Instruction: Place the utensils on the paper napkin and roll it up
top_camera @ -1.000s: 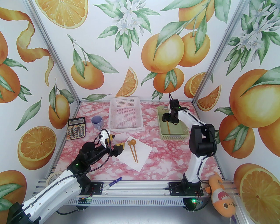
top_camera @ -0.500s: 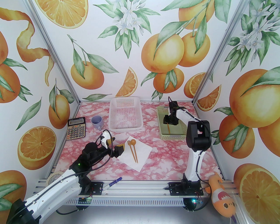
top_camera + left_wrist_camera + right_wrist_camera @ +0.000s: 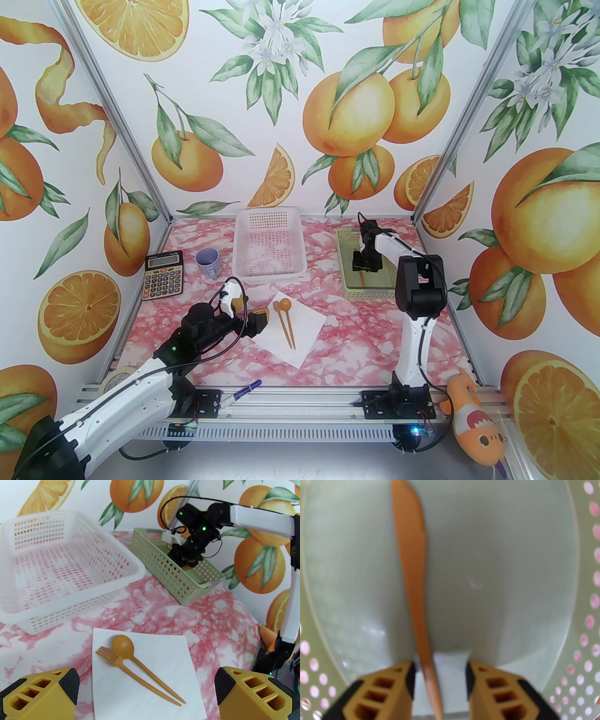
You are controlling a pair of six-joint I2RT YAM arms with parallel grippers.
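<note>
Left end effector [image 3: 147,686]: I see jaws spread wide.
Right end effector [image 3: 440,679]: jaws astride knife [image 3: 410,550] handle, gap showing.
Napkin [image 3: 152,658]: carries fork [image 3: 110,657], spoon [image 3: 123,646].

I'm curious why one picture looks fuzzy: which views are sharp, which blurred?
Right wrist view: blurred throughout, the orange-brown knife and green basket soft. Left wrist view: fork and spoon on the napkin sharp. Top view: crisp, evenly lit.

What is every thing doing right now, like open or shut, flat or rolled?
Paper napkin: flat, unrolled.
Fork: lying on the napkin.
Spoon: lying on the napkin, against the fork.
Knife: lying in the green basket.
White basket: upright.
Mug: upright.
Left end effector: open, holding nothing.
Right end effector: open, fingers astride the knife.
</note>
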